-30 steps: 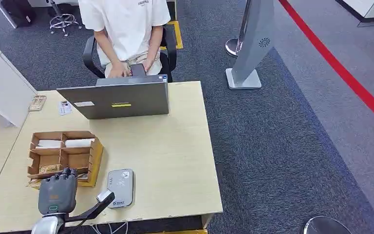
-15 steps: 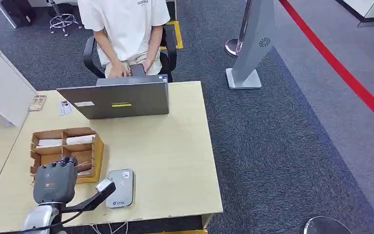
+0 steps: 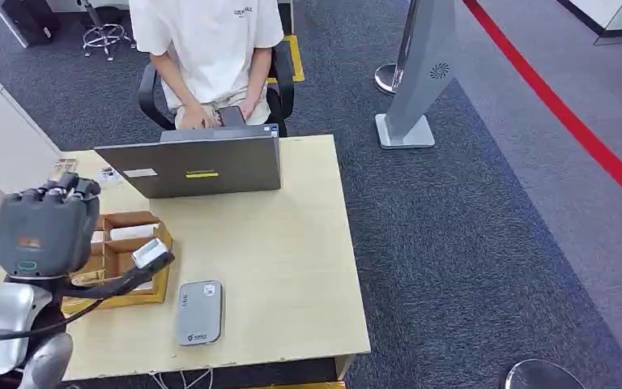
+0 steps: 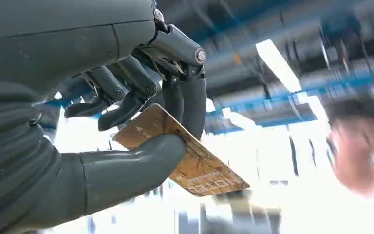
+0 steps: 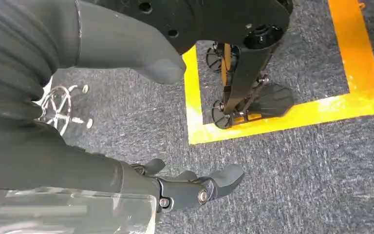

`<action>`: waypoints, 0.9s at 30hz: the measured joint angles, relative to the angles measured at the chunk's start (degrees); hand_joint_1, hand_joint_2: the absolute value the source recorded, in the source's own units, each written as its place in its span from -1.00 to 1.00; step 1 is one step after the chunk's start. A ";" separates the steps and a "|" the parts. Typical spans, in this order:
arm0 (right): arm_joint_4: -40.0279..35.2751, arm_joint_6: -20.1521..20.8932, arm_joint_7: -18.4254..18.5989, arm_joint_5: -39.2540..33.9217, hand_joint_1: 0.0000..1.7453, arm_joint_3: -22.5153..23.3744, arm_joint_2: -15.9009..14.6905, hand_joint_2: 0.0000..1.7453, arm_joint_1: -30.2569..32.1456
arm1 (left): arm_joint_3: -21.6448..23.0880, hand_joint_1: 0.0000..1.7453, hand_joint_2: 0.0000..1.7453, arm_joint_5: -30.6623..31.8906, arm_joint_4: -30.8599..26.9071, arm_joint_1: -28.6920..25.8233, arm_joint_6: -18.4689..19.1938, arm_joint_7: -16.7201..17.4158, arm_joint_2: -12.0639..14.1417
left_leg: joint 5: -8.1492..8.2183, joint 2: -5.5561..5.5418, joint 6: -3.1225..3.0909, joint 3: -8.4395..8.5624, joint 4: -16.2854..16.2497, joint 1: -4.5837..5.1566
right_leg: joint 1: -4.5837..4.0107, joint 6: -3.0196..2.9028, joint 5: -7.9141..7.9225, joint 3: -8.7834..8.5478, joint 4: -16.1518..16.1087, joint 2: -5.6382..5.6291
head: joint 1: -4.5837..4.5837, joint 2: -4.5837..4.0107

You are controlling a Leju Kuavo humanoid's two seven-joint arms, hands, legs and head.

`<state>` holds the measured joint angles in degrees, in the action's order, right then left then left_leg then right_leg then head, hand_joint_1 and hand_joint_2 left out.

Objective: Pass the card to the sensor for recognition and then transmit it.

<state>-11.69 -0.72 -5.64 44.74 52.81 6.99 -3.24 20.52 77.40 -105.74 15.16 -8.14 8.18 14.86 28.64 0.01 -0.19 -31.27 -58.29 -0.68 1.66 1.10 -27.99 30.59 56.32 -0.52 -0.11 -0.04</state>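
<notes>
My left hand (image 3: 47, 231) is raised above the table's left side, over the cardboard organiser (image 3: 121, 279). It pinches a card (image 3: 150, 252) between thumb and fingers. In the left wrist view the card (image 4: 190, 163) is golden brown with printed lines, and it sticks out past the hand (image 4: 102, 97). The grey card reader (image 3: 199, 312) lies flat on the table near the front edge, below and to the right of the card. My right hand (image 5: 68, 165) hangs over the carpet with loosely curled fingers (image 5: 195, 187) and holds nothing.
A person in a white shirt (image 3: 206, 49) sits behind the wooden table (image 3: 291, 267), facing an open grey laptop (image 3: 194, 166). A white cabinet (image 3: 4, 150) stands at the left. A grey kiosk stand (image 3: 421, 81) stands on the carpet at the right.
My left hand has risen from beside the card reader and moved up and left over the organiser, carrying the card with it. The reader lies uncovered now.
</notes>
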 joint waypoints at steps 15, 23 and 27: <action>0.00 1.79 1.01 7.54 -1.00 -2.73 0.44 1.00 -0.79 | -1.10 1.00 1.00 7.68 22.33 14.11 -21.89 8.31 2.34 | -0.10 0.08 0.07 0.05 0.00 -0.01 | -0.01 -0.09 0.06 0.09 0.12 -0.07 | 0.00 0.00; 0.00 1.77 1.40 7.65 -1.00 -3.19 0.46 1.00 -0.74 | 0.50 1.00 1.00 7.68 42.39 21.86 -24.19 10.20 2.62 | -0.16 0.09 0.06 0.01 0.00 0.00 | 0.00 -0.12 0.11 0.11 0.13 -0.13 | -0.02 0.00; 0.00 1.62 1.90 7.65 -1.00 -3.19 0.46 1.00 -0.71 | 0.44 -1.00 1.00 7.71 45.60 22.14 -24.36 8.72 2.56 | -0.16 0.07 0.06 -0.04 0.00 0.00 | 0.00 -0.12 0.10 0.14 0.13 -0.12 | -0.04 -0.02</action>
<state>-11.69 0.90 -3.74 52.39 49.62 7.45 -3.95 20.96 85.11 -60.15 37.30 -32.50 16.89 17.42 28.48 0.08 -0.14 -31.32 -58.29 -0.68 1.65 0.98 -27.89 30.73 56.45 -0.63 -0.15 -0.07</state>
